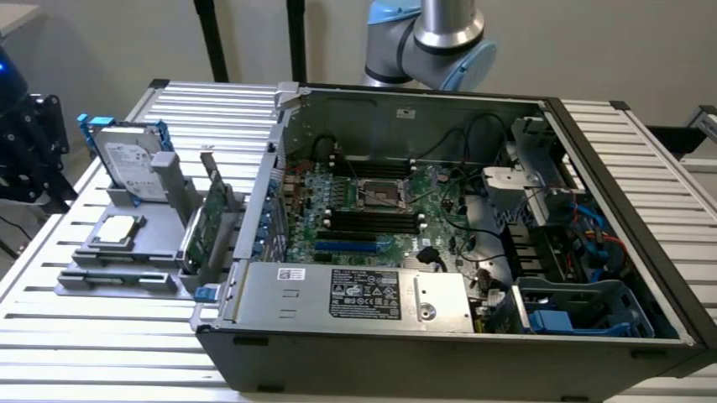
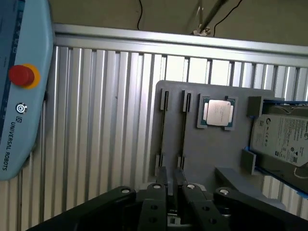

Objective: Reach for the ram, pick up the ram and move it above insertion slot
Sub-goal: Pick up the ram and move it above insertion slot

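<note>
Wrist view had our gripper (image 2: 171, 173) up over the gray holder (image 2: 211, 159), jaws near-shut on nothing, ram (image 1: 194, 239) parked on edge in it, so we figured reach step, needing jaws opened and squared to that edge.

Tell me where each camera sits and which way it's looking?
Exterior view: off the arm, looking down into the open black computer case, grey plastic holder beside it; the silver-and-blue robot arm rises behind.
Wrist view: on the wrist, facing down at the ribbed aluminium table; the black gripper shows.
Shared: the holder, its silver hard drive in a blue frame and square silver processor chip.
</note>
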`<state>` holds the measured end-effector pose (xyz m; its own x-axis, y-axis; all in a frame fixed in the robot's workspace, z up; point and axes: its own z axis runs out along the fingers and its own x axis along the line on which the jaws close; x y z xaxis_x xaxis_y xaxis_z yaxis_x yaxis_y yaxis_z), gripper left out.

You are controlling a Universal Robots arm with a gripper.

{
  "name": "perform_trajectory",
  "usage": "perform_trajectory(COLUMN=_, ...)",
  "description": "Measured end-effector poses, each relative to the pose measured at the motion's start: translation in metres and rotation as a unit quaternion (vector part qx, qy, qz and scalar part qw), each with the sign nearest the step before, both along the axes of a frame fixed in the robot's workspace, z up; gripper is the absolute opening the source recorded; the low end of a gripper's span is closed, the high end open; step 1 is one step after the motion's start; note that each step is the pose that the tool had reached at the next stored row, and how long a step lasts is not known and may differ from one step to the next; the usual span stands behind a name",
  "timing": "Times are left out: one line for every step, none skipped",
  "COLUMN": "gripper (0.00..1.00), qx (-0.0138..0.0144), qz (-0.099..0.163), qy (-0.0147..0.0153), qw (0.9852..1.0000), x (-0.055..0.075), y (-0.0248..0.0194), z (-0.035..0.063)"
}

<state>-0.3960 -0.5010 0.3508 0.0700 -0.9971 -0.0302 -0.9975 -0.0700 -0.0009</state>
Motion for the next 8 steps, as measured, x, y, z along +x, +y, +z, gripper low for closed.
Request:
perform_trajectory(gripper=0.24, qx=0.0, qz=0.0, qy=0.0, qw=1.0, x=0.0, y=0.0, z=0.0)
perform_trajectory(gripper=0.3, qx=0.0, qz=0.0, qy=0.0, qw=1.0, x=0.0, y=0.0, z=-0.0001)
perform_trajectory(gripper=0.36, qx=-0.0001, qz=0.0, qy=0.0, qw=1.0, x=0.0, y=0.0, z=-0.0003)
perform_trajectory(gripper=0.36, qx=0.0, qz=0.0, qy=0.0, qw=1.0, x=0.0001, y=0.0, z=-0.0009)
perform_trajectory(gripper=0.42, qx=0.0, qz=0.0, qy=0.0, qw=1.0, x=0.0, y=0.0, z=-0.0022)
perform_trajectory(gripper=0.42, qx=0.0, qz=0.0, qy=0.0, qw=1.0, x=0.0, y=0.0, z=-0.004)
perform_trajectory(gripper=0.42, qx=0.0, qz=0.0, qy=0.0, qw=1.0, x=0.0, y=0.0, z=-0.0058)
perform_trajectory(gripper=0.42, qx=0.0, qz=0.0, qy=0.0, qw=1.0, x=0.0, y=0.0, z=-0.0077)
